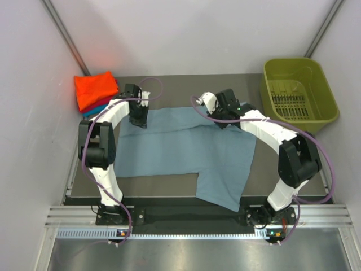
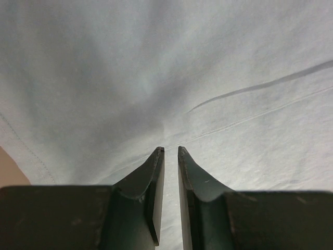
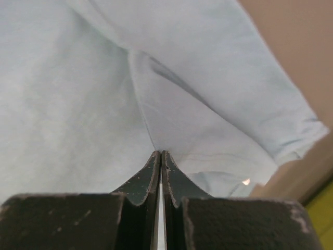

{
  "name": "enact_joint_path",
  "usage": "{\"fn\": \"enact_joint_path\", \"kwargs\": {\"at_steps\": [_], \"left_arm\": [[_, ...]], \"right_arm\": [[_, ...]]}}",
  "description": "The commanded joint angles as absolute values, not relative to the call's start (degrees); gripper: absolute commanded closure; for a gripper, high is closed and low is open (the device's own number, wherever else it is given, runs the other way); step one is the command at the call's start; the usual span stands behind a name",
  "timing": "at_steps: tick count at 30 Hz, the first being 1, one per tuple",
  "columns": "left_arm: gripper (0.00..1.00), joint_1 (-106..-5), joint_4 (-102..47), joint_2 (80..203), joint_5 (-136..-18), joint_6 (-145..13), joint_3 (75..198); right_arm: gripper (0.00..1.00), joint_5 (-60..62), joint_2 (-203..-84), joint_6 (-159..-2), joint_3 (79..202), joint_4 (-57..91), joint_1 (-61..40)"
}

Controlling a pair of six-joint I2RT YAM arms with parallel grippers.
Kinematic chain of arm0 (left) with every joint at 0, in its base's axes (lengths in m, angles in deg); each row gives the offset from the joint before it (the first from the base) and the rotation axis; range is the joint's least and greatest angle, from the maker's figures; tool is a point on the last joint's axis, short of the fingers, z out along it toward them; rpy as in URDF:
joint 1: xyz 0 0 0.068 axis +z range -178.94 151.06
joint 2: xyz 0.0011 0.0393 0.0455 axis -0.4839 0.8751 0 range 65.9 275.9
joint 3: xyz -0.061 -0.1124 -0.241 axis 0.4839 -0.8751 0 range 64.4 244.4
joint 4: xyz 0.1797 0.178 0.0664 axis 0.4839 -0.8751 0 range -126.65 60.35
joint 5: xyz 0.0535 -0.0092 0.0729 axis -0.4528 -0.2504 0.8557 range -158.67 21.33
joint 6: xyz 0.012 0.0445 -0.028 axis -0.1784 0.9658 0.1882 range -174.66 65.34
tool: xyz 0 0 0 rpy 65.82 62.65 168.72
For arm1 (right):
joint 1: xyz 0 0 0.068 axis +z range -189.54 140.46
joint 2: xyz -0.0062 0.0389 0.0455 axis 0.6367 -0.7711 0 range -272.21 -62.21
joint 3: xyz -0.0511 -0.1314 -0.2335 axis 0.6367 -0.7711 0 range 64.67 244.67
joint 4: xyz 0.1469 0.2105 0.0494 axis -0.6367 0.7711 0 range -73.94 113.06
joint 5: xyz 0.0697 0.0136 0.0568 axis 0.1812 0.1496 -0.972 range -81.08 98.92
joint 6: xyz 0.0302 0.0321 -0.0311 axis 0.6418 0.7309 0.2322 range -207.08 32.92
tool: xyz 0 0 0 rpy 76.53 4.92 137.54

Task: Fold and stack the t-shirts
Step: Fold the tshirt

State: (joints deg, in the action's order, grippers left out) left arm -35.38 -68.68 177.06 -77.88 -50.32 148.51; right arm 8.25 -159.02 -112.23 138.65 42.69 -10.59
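Right pincer (image 3: 160, 153) — clamped on a fold of the grey-blue shirt (image 3: 67, 104).

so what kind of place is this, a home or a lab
Most likely a lab robot cell, not a home: the left arm and right arm are mounted on a metal rail, plain white walls box in the table, and a grey-blue t-shirt is laid out like a test prop.

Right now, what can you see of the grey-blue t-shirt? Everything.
The grey-blue t-shirt is soft matte cloth, spread mostly flat on the table, with one part reaching past the near edge. A fold of it is pinched by the right claw, creases running to the claw. Stitched seam lines show.
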Motion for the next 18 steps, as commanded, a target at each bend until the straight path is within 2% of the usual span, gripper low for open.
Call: {"fn": "enact_joint_path", "kwargs": {"at_steps": [1,6,8,9,12,18], "left_arm": [[0.78,-35.6,-67.7,176.9,-78.3,-50.8,150.3],[0.78,-35.6,-67.7,176.1,-77.8,-50.6,149.7],[0.79,-35.6,-67.5,175.8,-77.7,-50.5,149.4],[0.79,-35.6,-67.6,175.7,-77.5,-50.5,149.3],[0.78,-35.6,-67.4,175.5,-77.1,-50.3,149.1],[0.79,-35.6,-67.5,176.5,-77.3,-50.3,150.5]], "right_arm": [[1.0,3.7,-157.6,-109.7,140.8,45.4,-8.1],[0.98,0.7,-159.1,-107.7,141.7,46.4,-6.0],[0.86,0.7,-159.1,-107.3,142.2,46.2,-6.0],[0.74,0.9,-158.9,-107.5,142.6,46.2,-6.0],[0.6,4.1,-158.1,-107.7,142.9,45.2,-6.7],[0.6,8.7,-157.7,-107.3,142.5,43.2,-11.8]]}}
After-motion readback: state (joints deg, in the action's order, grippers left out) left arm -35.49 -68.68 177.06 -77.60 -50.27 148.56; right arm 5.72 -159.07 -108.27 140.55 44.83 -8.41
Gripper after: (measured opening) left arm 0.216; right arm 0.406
